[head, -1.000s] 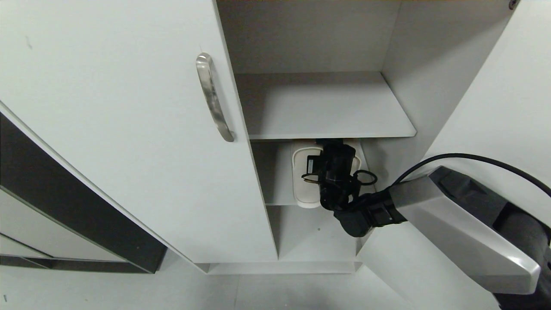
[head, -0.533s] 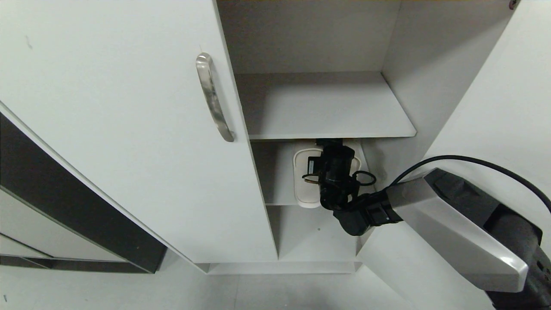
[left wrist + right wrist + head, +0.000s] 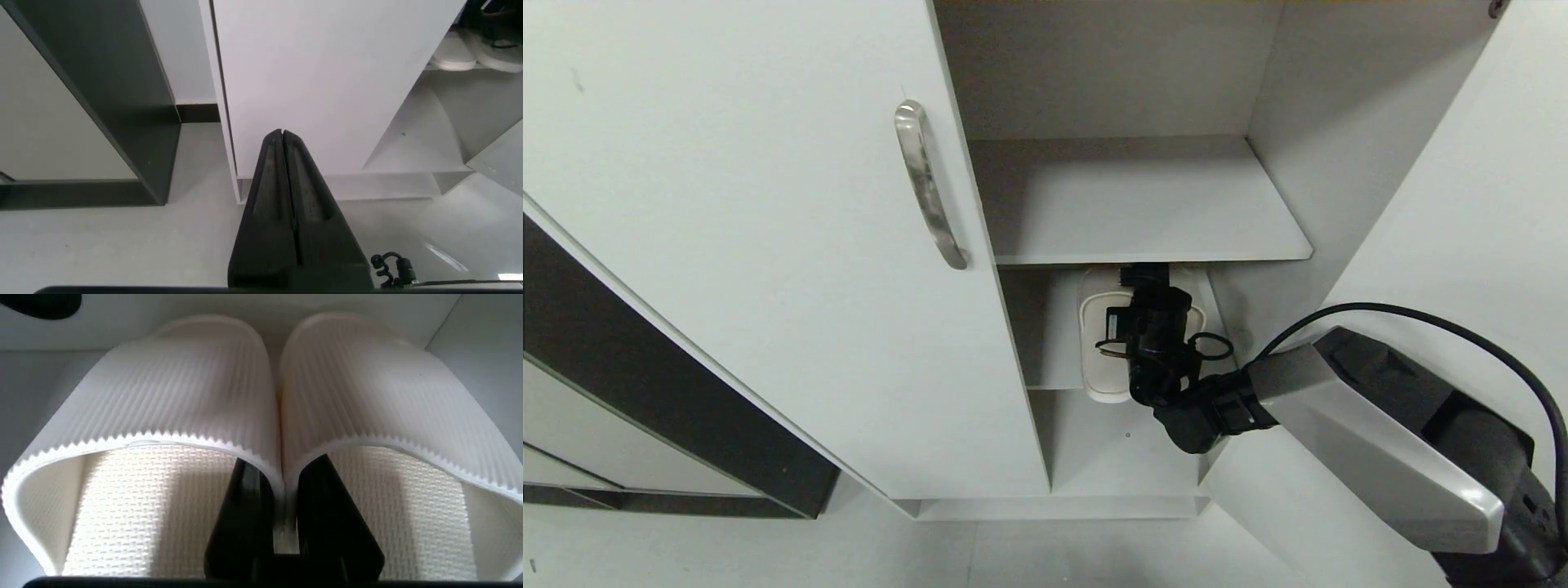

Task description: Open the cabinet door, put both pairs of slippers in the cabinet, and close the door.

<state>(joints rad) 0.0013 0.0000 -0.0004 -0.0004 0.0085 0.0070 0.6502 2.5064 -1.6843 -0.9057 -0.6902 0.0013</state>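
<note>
My right gripper (image 3: 282, 532) is inside the white laminate cabinet (image 3: 1282, 122), in the compartment under the cabinet's wide upper shelf (image 3: 1135, 204). It is clamped on a pair of cream-white ribbed slippers (image 3: 163, 400). One finger sits inside each slipper, and the two inner strap walls are pinched together between them (the walls touch along the middle). The slippers lie side by side on the cabinet's lower shelf (image 3: 1045, 327), toes pointing toward the cabinet's back wall. Their heels are at the shelf's front edge, one heel poking slightly past it in the head view (image 3: 1097, 359). I cannot tell whether the soles rest fully on the shelf or are held just off it.

The cabinet's right-hand door (image 3: 1478, 212) stands swung wide open beside my right arm. The cabinet's left-hand door (image 3: 727, 204) is closed, and its curved brushed-metal handle (image 3: 929, 184) is untouched.

My left gripper (image 3: 282, 143) is closed on nothing, with its fingers pressed flat together. It hangs over the pale floor (image 3: 122, 245) in front of the closed left-hand door, well apart from the slippers (image 3: 462, 55).
</note>
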